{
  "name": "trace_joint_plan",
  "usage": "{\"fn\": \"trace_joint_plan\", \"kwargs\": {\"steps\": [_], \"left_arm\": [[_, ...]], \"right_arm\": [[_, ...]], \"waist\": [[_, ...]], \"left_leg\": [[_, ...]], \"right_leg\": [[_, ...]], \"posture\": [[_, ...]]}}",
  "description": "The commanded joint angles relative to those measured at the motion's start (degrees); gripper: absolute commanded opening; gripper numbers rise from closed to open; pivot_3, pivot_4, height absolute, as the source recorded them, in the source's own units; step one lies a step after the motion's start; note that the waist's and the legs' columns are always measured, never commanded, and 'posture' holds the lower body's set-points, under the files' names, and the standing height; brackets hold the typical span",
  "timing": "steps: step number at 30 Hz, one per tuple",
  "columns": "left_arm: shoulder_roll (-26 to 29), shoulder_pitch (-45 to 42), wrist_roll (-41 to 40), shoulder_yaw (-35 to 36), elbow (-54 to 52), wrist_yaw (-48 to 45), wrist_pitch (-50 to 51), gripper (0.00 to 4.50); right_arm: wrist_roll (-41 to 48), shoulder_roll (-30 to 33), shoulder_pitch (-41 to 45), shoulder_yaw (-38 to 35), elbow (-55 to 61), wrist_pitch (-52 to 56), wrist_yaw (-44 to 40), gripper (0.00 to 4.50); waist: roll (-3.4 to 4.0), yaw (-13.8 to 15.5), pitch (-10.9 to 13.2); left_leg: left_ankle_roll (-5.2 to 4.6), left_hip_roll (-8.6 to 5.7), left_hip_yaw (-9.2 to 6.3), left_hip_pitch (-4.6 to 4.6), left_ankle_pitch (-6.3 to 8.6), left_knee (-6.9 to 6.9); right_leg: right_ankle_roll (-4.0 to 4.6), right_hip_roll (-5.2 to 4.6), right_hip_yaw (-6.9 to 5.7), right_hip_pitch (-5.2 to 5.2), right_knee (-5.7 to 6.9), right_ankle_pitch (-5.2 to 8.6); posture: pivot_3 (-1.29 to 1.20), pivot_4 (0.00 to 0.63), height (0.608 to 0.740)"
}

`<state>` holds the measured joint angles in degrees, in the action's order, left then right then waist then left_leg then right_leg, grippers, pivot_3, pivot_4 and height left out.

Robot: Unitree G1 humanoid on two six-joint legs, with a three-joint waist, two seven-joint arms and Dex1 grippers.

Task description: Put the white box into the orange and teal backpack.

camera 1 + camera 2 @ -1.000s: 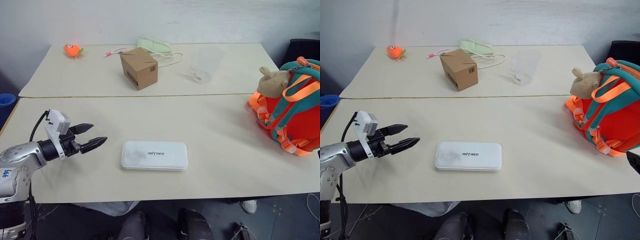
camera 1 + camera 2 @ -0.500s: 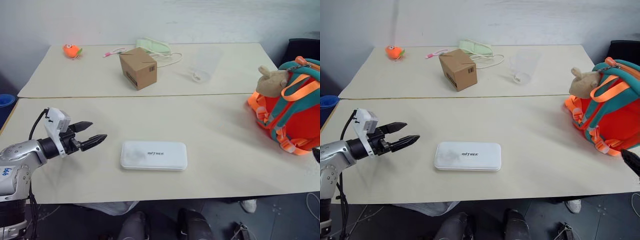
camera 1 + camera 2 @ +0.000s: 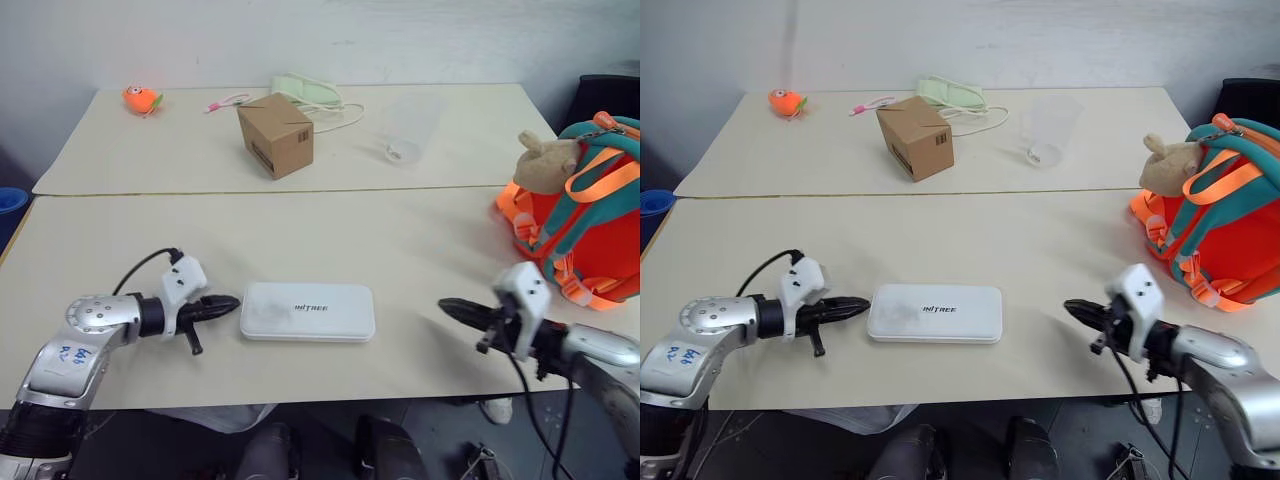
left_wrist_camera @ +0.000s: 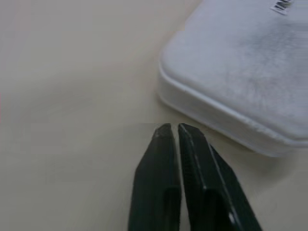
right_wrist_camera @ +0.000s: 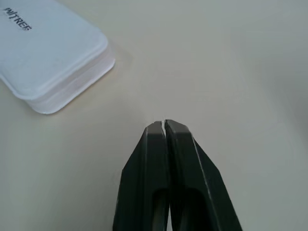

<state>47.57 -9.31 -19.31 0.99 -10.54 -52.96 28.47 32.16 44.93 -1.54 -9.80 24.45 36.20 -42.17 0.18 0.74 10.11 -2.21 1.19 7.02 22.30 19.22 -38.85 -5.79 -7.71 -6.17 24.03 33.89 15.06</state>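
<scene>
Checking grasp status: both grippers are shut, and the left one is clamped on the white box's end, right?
Not quite. The left gripper is shut but empty, its tips just short of the white box, as the left wrist view shows. The right gripper is shut too.

Far table (image 3: 150,150): brown cardboard box (image 3: 276,135) near its front edge, orange toy (image 3: 143,99) at the far left corner, pale green item (image 3: 308,91) with cream cord (image 3: 340,117) at the far edge, pink-white object (image 3: 228,102) beside it, clear plastic cup (image 3: 408,128) on its side right of centre.
</scene>
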Motion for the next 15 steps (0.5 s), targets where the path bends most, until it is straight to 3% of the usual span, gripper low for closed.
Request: {"fn": "trace_joint_plan", "kwargs": {"steps": [1, 4, 9, 12, 15], "left_arm": [[-3.17, -4.84, -3.43, -1.92, -2.45, -0.22, 5.16, 0.03], [-5.28, -7.82, -4.51, -2.82, -2.71, 0.24, 8.98, 0.03], [-4.09, -7.64, -3.91, -1.72, 1.36, 0.95, 12.71, 0.03], [-3.11, -7.44, -9.58, 0.97, 3.82, -0.70, 22.96, 0.63], [-2.46, -9.21, -12.10, 1.02, 7.82, -0.22, 32.73, 1.63]], "right_arm": [[-3.79, -1.51, 2.80, 3.84, -1.39, -0.79, 1.92, 0.00], [-5.01, -2.37, 3.75, 4.28, -2.28, -0.26, 3.22, 0.00], [-6.12, -2.65, 3.98, 4.34, -1.98, 0.81, 4.02, 0.00], [-6.73, -3.29, 4.26, 4.44, -1.61, 1.30, 5.14, 0.00], [-7.25, -4.38, 4.83, 5.01, -1.67, 1.48, 6.00, 0.00]], "waist": [[-0.01, 0.42, 0.01], [-0.04, 0.71, 0.02], [-0.04, 0.08, 0.02], [-0.05, -0.13, 0.03], [-0.06, -0.33, 0.03]], "left_leg": [[0.00, 0.01, -0.01, 0.04, 0.00, -0.07], [-0.10, -0.06, -0.03, 0.09, -0.04, -0.22], [-0.17, -0.13, 0.09, 0.00, -0.09, -0.22], [-0.14, -0.09, 0.08, -0.03, -0.11, -0.22], [-0.12, -0.06, 0.06, -0.04, -0.12, -0.22]], "right_leg": [[0.00, 0.04, -0.08, 0.00, 0.02, 0.00], [-0.05, 0.15, -0.22, 0.01, 0.15, -0.02], [-0.12, 0.19, -0.16, -0.01, 0.25, -0.06], [-0.11, 0.21, -0.17, 0.00, 0.34, -0.06], [-0.10, 0.22, -0.19, 0.00, 0.55, -0.05]], "posture": [[0.00, 0.150, 0.740], [0.00, 0.150, 0.740], [0.00, 0.150, 0.740], [0.00, 0.150, 0.740], [0.00, 0.150, 0.740]]}}
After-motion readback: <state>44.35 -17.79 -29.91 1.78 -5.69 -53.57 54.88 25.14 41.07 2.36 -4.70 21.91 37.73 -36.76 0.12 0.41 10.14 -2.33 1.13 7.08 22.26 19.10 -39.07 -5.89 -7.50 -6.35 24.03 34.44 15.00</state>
